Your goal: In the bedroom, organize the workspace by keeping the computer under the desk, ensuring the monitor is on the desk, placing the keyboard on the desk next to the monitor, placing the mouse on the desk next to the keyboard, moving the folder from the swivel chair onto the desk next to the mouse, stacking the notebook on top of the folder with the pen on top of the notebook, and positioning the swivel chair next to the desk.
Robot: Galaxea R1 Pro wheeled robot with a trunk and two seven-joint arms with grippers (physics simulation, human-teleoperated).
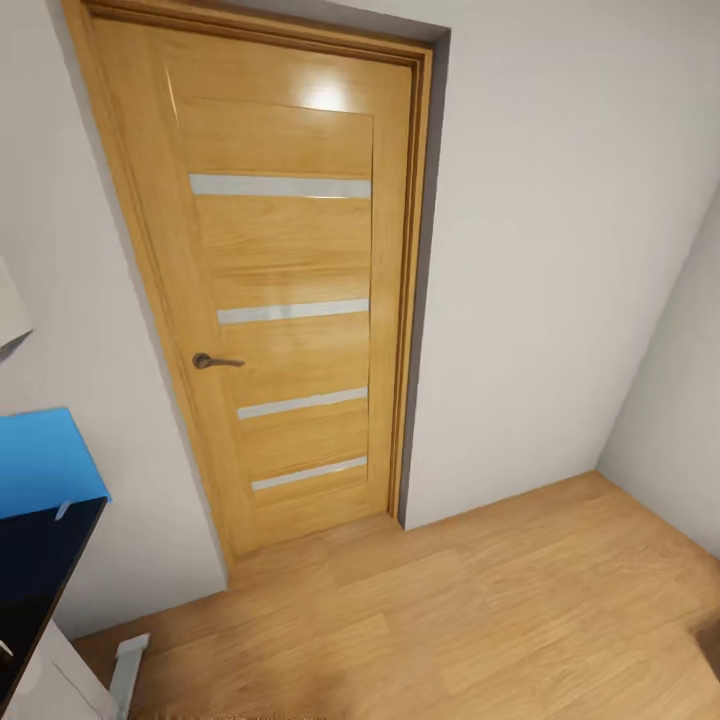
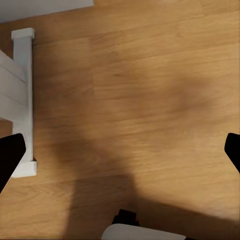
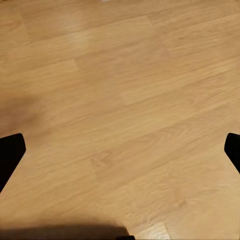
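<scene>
Head view: desk [image 1: 40,470] at left; both wrists' jaws apart over floor [image 3: 125,100]

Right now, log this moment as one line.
phase: in transit | facing: closed wooden door | left gripper: open, empty | right gripper: open, empty | below: wood floor

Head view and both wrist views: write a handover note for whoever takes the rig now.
Left gripper: open, empty, over wood floor.
Right gripper: open, empty, over floor.
Head camera faces a closed wooden door. A blue panel over a dark edge shows at the left, likely the desk.
Done: nothing I can confirm from here.
Left: turn toward the desk, find the job's items, arrange everything.
</scene>
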